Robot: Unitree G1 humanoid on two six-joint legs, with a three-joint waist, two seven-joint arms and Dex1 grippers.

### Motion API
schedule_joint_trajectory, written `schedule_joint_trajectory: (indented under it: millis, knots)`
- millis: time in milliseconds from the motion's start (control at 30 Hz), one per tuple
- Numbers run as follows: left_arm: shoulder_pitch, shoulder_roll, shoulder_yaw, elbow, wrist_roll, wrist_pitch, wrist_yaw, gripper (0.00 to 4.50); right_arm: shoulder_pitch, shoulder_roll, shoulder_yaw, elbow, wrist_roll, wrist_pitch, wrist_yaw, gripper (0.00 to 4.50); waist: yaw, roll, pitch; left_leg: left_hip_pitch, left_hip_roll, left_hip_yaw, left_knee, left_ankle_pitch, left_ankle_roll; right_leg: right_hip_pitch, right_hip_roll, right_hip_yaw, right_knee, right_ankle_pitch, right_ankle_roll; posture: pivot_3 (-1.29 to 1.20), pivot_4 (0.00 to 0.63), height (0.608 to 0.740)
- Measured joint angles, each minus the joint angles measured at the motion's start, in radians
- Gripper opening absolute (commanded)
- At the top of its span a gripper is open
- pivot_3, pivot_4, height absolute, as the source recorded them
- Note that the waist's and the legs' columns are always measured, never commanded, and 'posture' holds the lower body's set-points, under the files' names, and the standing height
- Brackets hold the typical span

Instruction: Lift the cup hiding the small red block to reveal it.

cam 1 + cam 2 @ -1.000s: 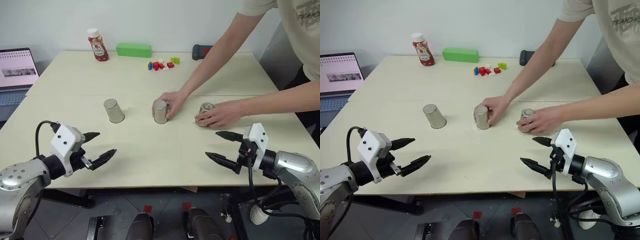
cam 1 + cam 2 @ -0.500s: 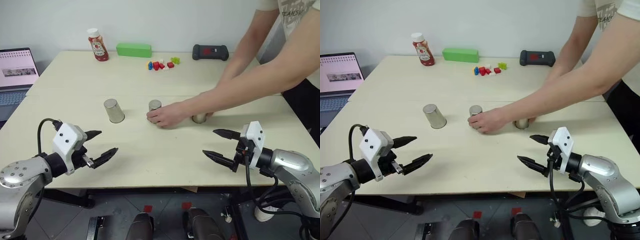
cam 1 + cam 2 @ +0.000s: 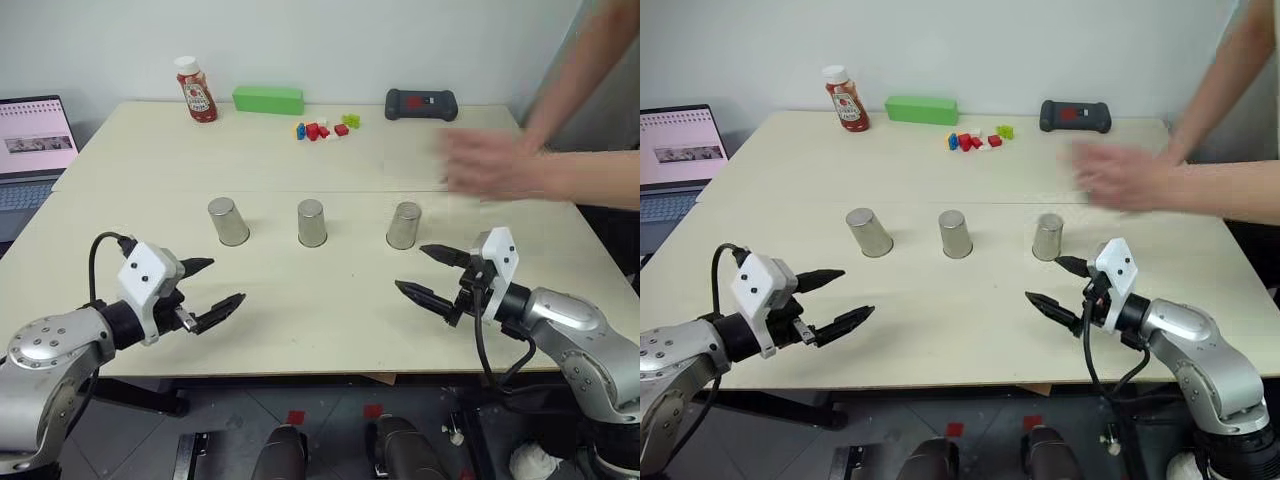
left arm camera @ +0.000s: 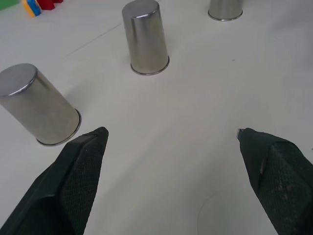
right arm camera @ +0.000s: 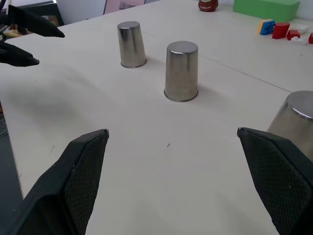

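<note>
Three identical silver cups are stood upside down in a row on the table (image 3: 300,310). With the middle cup (image 3: 312,222) taken as landmark, the left cup (image 3: 228,221) is set to its left and the right cup (image 3: 404,225) to its right, all well apart from one another. The small red block cannot be seen; it is judged to be hidden under one of the three, and which one cannot be told. Beyond the middle cup, a cluster of coloured bricks (image 3: 322,128), a green box (image 3: 268,99) and a ketchup bottle (image 3: 196,90) are seen. A person's hand (image 3: 485,165) is blurred above the table, beyond and to the right of the right cup.

The left gripper (image 3: 205,292) is held nearer than the left cup, its fingers spread and empty. The right gripper (image 3: 432,274) is held just this side of the right cup, fingers likewise spread, nothing grasped.

The step in hand is judged to be the choice and approach. Next, one cup must be straddled by open fingers, gripped, and raised straight up.
</note>
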Motion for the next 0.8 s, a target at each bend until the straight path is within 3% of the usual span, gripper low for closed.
schedule_joint_trajectory:
  millis: [400,800]
  knots:
    - [-0.065,0.038,-0.062,-0.014,-0.060,0.066,-0.056,4.50,-0.235,0.141,0.023,0.262,-0.098,0.100,-0.211,4.48,-0.002,0.000,0.000,-0.001,0.000,0.000,-0.001,0.000,0.000,-0.001,0.000,0.000,0.000,0.000,0.000,0.00,0.150,0.740]
    - [-0.085,0.061,-0.068,-0.014,-0.125,0.109,-0.115,4.50,-0.388,0.231,0.046,0.651,-0.233,-0.025,-0.223,4.48,-0.007,0.001,0.000,-0.001,0.000,0.001,-0.001,0.000,0.000,-0.002,0.000,0.001,0.000,0.000,0.000,0.00,0.150,0.740]
